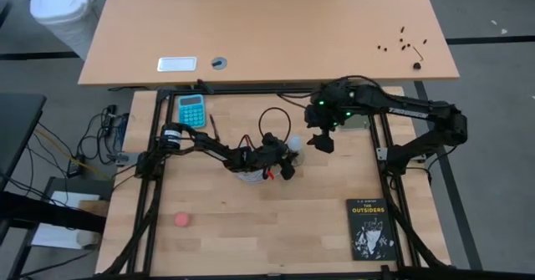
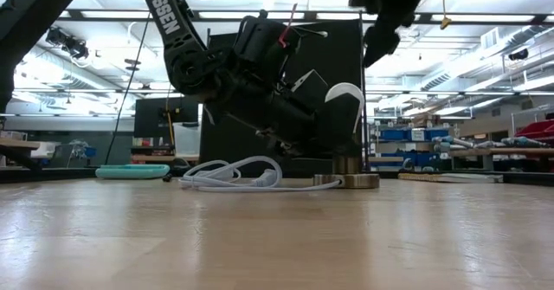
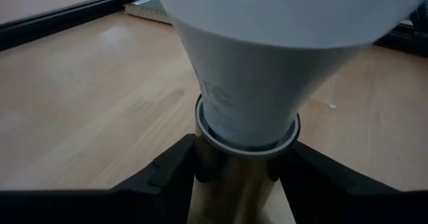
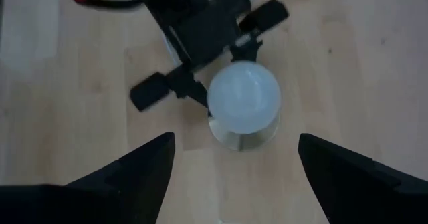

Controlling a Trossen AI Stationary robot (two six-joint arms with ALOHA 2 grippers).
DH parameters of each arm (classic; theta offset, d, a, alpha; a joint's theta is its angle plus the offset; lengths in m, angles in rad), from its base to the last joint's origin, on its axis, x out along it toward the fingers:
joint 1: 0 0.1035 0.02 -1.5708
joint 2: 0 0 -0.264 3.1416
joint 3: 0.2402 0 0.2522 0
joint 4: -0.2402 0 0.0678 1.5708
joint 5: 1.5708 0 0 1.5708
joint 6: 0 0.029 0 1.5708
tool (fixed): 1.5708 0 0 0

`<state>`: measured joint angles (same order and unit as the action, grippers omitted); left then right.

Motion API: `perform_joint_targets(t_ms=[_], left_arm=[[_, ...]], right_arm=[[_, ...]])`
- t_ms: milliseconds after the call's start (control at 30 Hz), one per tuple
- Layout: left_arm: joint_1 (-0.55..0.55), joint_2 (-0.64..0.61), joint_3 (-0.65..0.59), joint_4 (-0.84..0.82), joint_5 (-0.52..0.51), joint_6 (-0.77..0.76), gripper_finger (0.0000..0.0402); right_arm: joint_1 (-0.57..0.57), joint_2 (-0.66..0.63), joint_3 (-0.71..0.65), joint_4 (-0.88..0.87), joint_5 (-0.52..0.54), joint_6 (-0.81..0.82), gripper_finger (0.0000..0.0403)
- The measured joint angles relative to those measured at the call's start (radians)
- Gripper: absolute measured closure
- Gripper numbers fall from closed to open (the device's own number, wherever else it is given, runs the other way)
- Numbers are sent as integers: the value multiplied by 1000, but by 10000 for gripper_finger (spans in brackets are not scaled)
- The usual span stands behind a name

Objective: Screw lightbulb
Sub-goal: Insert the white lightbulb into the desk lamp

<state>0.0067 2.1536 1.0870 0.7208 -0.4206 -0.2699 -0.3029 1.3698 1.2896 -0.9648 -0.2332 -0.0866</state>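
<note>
The lightbulb [image 4: 244,95] is seen from above, upright on a metallic socket [image 4: 242,137], flanked by the left gripper [image 4: 200,93]; the right gripper's fingers [image 4: 144,167] are spread apart.

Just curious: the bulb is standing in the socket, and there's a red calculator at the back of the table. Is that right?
Not quite: the calculator is teal, not red, as the high view shows. The bulb does stand in the socket.

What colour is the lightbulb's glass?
Frosted white; the lightbulb shows best in the right wrist view.
</note>
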Motion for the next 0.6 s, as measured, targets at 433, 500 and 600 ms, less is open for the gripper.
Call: perform_joint_targets(t_ms=[433,500,600], left_arm=[[0,-2,0,-6,0,-26,207],[-1,-2,0,-10,2,-24,207],[-2,-2,0,-8,4,-26,208]], right_arm=[[18,202,46,-3,-29,-166,43],[31,225,47,5,-17,-191,37],[51,260,47,22,24,-215,27]])
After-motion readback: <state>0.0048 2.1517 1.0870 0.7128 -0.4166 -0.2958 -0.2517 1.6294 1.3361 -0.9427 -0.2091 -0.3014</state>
